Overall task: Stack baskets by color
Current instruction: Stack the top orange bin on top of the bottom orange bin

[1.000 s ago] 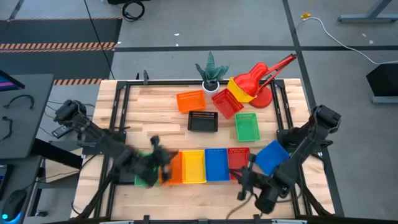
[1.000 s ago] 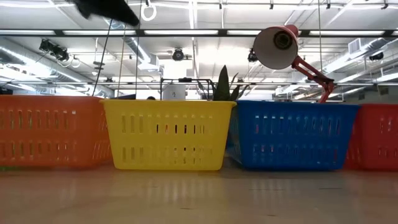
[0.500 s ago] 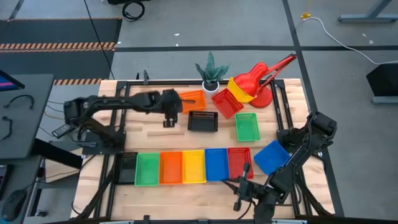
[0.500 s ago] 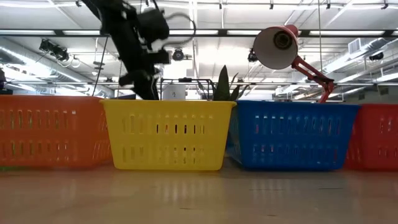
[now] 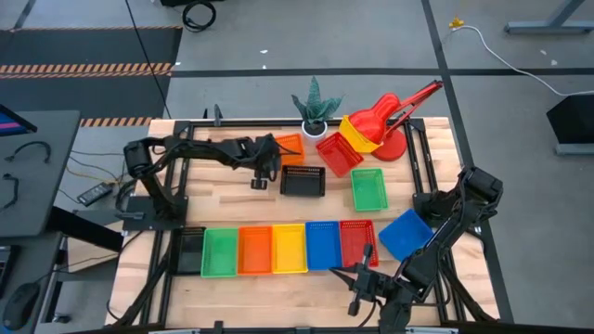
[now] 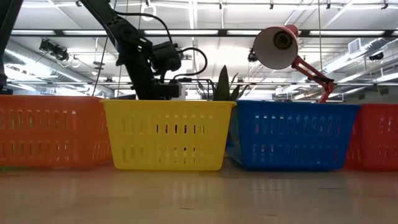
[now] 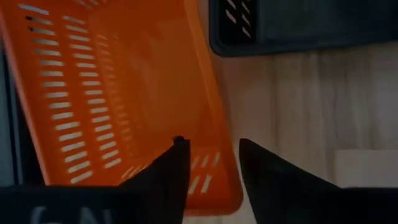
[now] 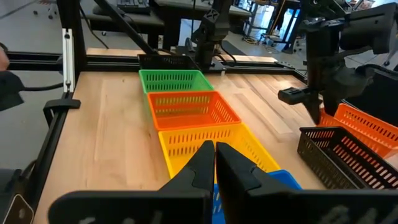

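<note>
- Dark fingers of the left gripper [image 7: 208, 165] are standing apart, straddling the near wall of the loose orange basket [image 5: 285, 148] at the table's far side, not clamping it.
- A black basket [image 5: 303, 180] is sitting just right of that gripper.
- The right gripper [image 5: 356, 286], jaws together and holding nothing, is waiting near the front edge, by the red basket [image 5: 355, 243].
- Green [image 5: 220, 251], orange, yellow and blue baskets are lining the near row.
</note>
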